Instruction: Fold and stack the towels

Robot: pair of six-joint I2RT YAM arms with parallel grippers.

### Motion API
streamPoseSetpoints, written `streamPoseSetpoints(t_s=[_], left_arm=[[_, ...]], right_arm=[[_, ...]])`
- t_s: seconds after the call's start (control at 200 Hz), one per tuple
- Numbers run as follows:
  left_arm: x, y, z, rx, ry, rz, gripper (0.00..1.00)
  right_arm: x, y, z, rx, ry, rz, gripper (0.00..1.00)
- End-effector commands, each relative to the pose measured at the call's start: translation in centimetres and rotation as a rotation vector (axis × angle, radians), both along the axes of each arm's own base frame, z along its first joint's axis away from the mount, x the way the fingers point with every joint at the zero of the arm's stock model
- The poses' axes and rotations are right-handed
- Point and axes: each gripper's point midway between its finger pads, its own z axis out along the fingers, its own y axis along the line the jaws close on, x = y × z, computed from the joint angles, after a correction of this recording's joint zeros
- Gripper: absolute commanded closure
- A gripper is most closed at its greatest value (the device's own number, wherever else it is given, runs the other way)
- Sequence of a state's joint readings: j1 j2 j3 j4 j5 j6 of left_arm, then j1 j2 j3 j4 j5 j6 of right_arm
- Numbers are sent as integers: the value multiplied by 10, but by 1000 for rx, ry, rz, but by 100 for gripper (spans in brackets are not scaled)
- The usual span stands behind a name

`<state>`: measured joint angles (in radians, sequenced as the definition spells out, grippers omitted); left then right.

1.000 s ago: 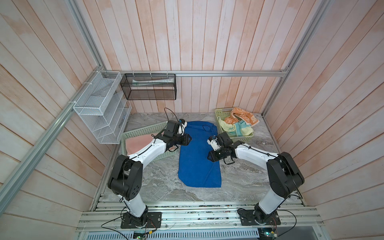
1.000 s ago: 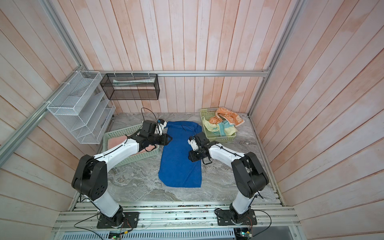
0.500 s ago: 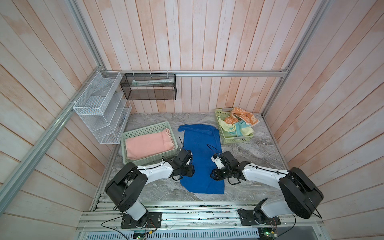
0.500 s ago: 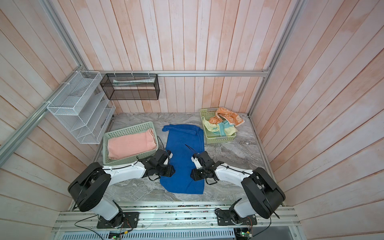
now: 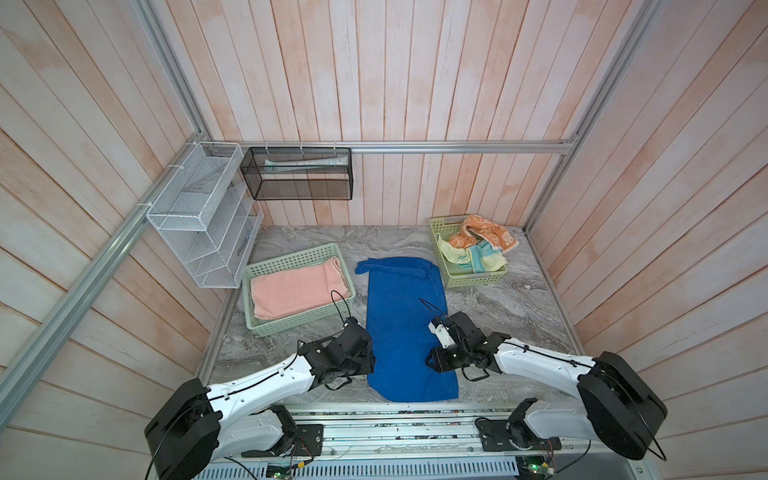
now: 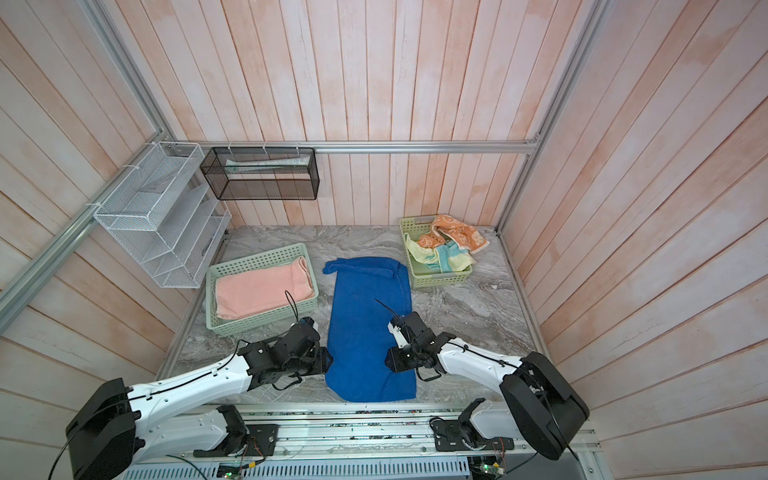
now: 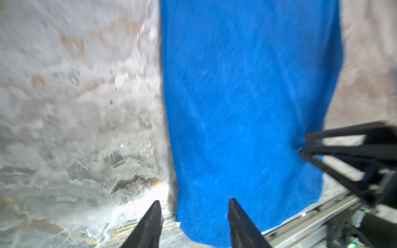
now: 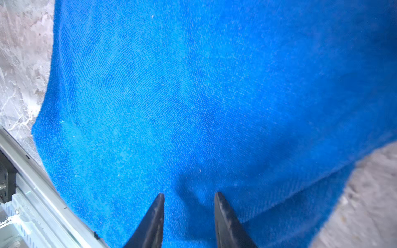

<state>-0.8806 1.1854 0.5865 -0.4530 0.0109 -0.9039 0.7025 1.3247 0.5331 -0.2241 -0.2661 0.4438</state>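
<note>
You've got pink towel (image 5: pixel 297 286) folded in basket (image 5: pixel 291 254), blue towel (image 5: pixel 405 324) flat at left claw (image 7: pixel 193 204) and right claw (image 8: pixel 189 196), both apart, orange towel (image 5: pixel 490 235) and yellow towel (image 5: pixel 455 255) left.

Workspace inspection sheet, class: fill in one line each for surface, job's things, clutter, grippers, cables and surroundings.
Surface: marble table, blue towel between the baskets.
Job's things: blue towel spread flat mid-table, far end rumpled; pink towel folded in the left basket; orange towel and yellow towel bunched in the right basket, orange draped over its rim.
Clutter: nothing seen.
Grippers: left gripper fingers apart, straddling the blue towel's edge; right gripper fingers apart over the blue towel; neither holds anything.
Cables: a black cable loops at each wrist.
Surroundings: plank walls; white rack; black bin on the rail.
</note>
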Motion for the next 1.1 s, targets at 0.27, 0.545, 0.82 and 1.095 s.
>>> streamPoseSetpoints(t_s=[0.27, 0.545, 0.82, 1.095], left_arm=[[-28, -23, -39, 9, 211, 31, 64], [-36, -13, 17, 250, 198, -20, 100], [-24, -6, 67, 418, 114, 5, 46], [-31, -26, 18, 166, 200, -36, 51]], right_arm=[[-12, -3, -19, -68, 55, 40, 60], [-15, -3, -16, -67, 51, 61, 60], [-19, -5, -27, -96, 90, 67, 60], [-20, -5, -28, -105, 98, 73, 60]])
